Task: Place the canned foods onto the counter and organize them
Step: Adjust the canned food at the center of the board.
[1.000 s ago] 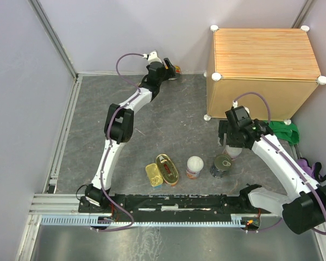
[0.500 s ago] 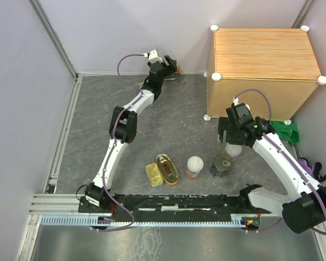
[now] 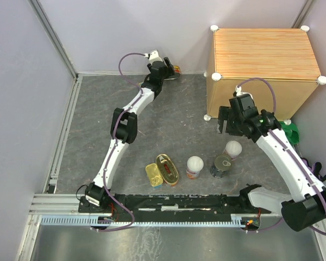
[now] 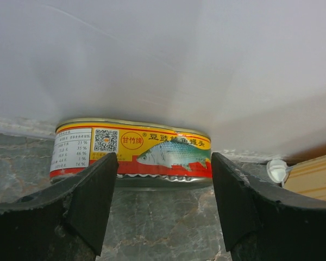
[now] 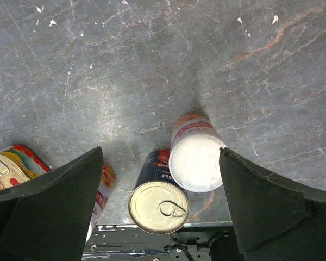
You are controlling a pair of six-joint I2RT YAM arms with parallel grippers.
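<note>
An oval can point(image 4: 133, 152) with a red and yellow fish label lies against the back wall, seen also from above as the oval can point(image 3: 176, 69). My left gripper point(image 4: 163, 182) is open just short of it, one finger toward each side. Several more cans stand near the arm bases: a white-lidded can point(image 3: 233, 148), a dark blue can point(image 3: 221, 165), a second white-lidded can point(image 3: 194, 166), an oval gold can point(image 3: 167, 168) and a rectangular can point(image 3: 153, 175). My right gripper point(image 3: 228, 122) hangs open and empty above the white-lidded can point(image 5: 196, 160) and the dark blue can point(image 5: 158, 206). The counter point(image 3: 263, 54) stands at the back right.
A green cloth point(image 3: 287, 130) lies on the floor between the counter and the right wall. Walls close the floor at the back and on the left. The counter's white knob point(image 4: 276, 170) shows right of the left gripper.
My right gripper has risen and moved back toward the counter, uncovering the white-lidded can it was over. My left gripper has edged closer to the oval can at the wall.
</note>
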